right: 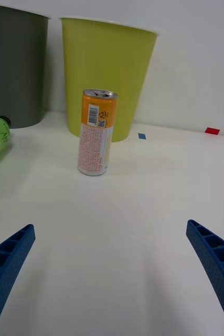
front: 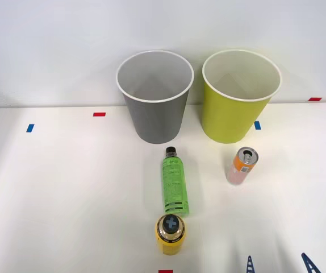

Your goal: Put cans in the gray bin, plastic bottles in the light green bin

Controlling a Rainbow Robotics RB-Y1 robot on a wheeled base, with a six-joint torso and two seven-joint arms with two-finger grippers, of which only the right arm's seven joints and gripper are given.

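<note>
**Open gripper low over the table, orange-and-pink can ahead**

Nearest, at the front view's bottom edge: right gripper (front: pixel 278 264), blue ribbed fingers (right: pixel 7 262) spread wide apart, nothing between them. Bare white table (front: pixel 66 199) between fingertips and the orange-and-pink can (right: pixel 96 132); nothing in the way.

Taking that can as landmark: upright, silver pull-tab top up, barcode on the orange upper band, standing free on the table. To the robot's left of it and closer to the robot, a squat yellow bottle (front: pixel 170 234) upright with a dark cap. Just beyond the yellow bottle, nearly touching it, a slim green bottle (front: pixel 174 185) lying on its side with black print, dark cap pointing toward the bins; left of the can and well apart from it.

Farther than the can, directly behind: the light green bin (front: pixel 235 108), upright, white-rimmed, close to the can but apart. Left of it and of the can, the gray bin (front: pixel 154 105), same size, upright, beside its neighbour without touching. Small blue tape mark (front: pixel 257 125) by the green bin's base; red tape mark (front: pixel 315 99) farther right, near the wall.
</note>
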